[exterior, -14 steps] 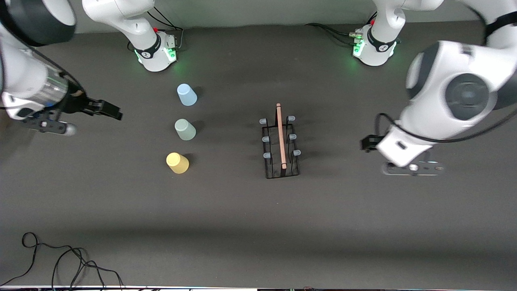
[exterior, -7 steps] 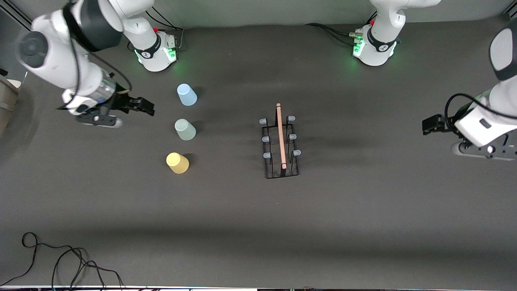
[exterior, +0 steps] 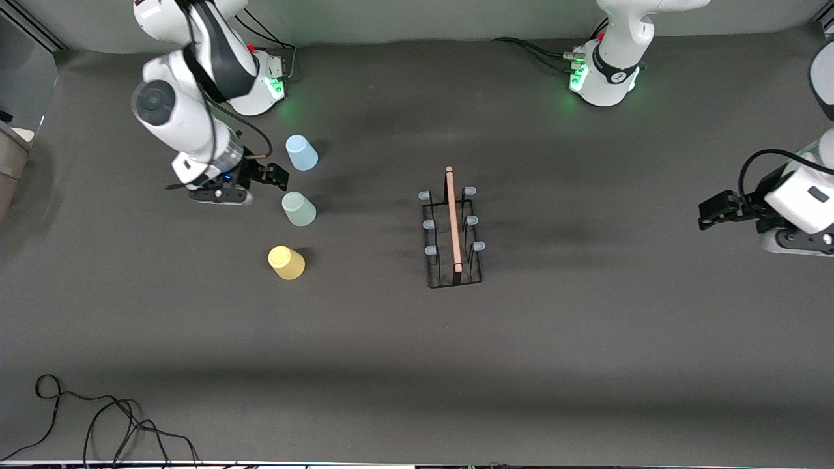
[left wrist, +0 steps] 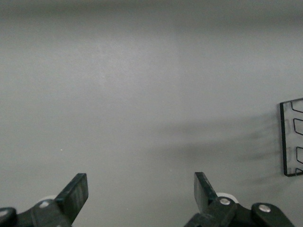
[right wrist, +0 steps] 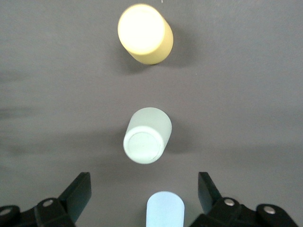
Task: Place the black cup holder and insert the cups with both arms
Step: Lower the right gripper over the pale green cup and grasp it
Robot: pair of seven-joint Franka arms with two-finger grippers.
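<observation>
The black cup holder [exterior: 453, 228] stands mid-table, its wooden rod handle on top. Three cups stand in a row toward the right arm's end: light blue [exterior: 301, 153], grey-green [exterior: 298, 209] and yellow [exterior: 286, 262]. My right gripper [exterior: 277, 176] is open and empty, over the table beside the blue and grey-green cups. Its wrist view shows the blue cup [right wrist: 164, 208] between its open fingers, then the grey-green [right wrist: 147, 135] and yellow [right wrist: 144, 33] cups. My left gripper [exterior: 709, 218] is open and empty over the left arm's end of the table. Its wrist view shows the holder's edge [left wrist: 289, 139].
Loose black cables [exterior: 98, 423] lie near the table's front edge at the right arm's end. The green-lit arm bases [exterior: 257, 85] [exterior: 603, 75] stand along the back edge.
The right arm has swung in from its end of the table to beside the cups. The left arm has drawn away from the holder toward its own end.
</observation>
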